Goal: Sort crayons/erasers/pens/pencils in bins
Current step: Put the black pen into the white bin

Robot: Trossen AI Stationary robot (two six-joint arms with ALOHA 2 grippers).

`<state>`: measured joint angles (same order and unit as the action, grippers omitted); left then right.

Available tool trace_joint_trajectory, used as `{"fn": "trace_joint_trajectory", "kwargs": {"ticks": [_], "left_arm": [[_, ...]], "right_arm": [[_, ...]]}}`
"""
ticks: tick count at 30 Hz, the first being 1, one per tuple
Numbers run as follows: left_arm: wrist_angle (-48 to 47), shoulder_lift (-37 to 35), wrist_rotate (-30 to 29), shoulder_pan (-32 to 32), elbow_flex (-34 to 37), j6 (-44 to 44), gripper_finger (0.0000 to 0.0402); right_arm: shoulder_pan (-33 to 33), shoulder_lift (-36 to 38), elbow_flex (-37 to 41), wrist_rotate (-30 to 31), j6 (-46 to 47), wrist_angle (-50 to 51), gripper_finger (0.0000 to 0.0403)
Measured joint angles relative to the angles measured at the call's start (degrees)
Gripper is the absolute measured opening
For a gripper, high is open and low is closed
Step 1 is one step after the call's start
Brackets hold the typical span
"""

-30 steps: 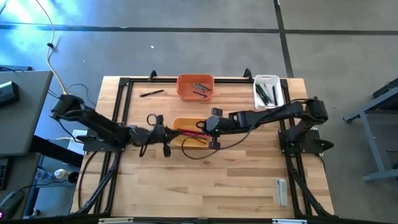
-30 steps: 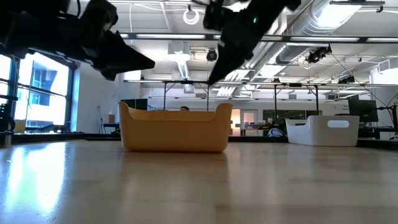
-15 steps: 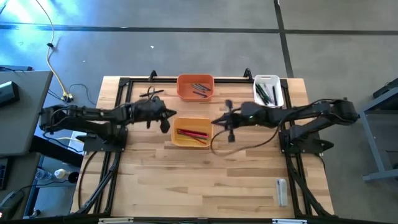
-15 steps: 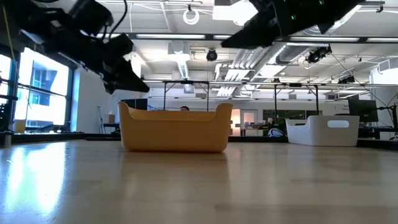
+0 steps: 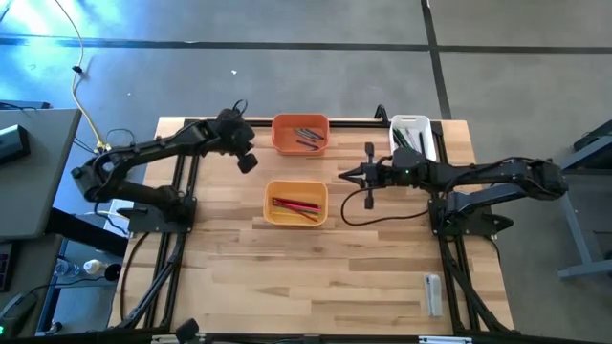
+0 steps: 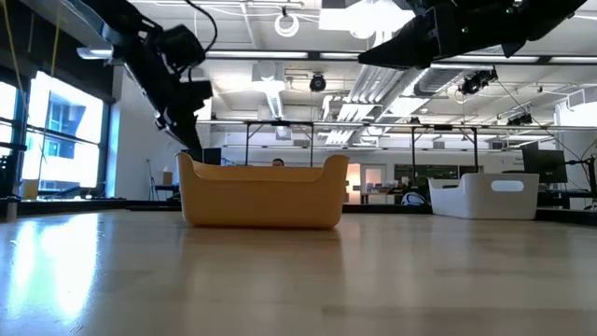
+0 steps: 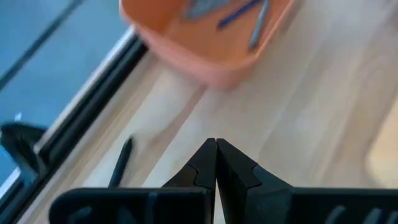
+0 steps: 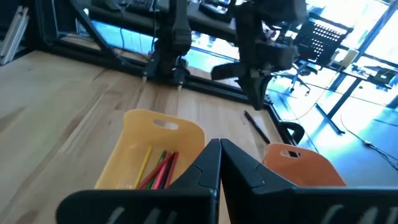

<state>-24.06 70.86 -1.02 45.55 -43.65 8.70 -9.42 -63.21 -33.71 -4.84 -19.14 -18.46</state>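
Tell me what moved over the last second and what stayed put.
Both arms pulled back from over the yellow-orange bin. The left tool swung toward the table's far left corner, near the loose black pen. The right tool retreated toward the white bin. Both tools are shut and empty. The three bins, including the orange bin, and their contents did not move.

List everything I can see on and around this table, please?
Orange bin: one, far edge of the table, grey and blue sticks inside.
Yellow-orange bin: one, mid-table, red, green and yellow sticks inside.
White bin: one, far right corner, dark and green sticks inside.
Black pen: one, loose on the table by the far left frame rail.
Table: one, pale wood, black frame.
Left gripper: shut, empty, left of the orange bin.
Right gripper: shut, empty, between the yellow-orange and white bins.
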Motion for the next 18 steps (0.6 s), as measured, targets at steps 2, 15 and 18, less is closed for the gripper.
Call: {"fn": "trace_joint_trajectory", "kwargs": {"ticks": [2, 15, 18], "left_arm": [[-2.05, 2.27, 0.13, 2.04, -0.85, 2.33, 0.0], [-11.95, 22.66, -3.66, 10.01, -12.18, 13.14, 0.0002], [-14.81, 25.68, -4.83, 11.09, -15.79, 14.17, 0.0016]], "right_arm": [[0.06, 0.24, -0.01, -0.03, -0.43, 0.52, 0.0], [0.07, 0.23, -0.01, -0.15, -0.26, 1.84, 0.0], [0.07, 0.23, -0.01, -0.15, -0.25, 1.88, 0.0]]}}
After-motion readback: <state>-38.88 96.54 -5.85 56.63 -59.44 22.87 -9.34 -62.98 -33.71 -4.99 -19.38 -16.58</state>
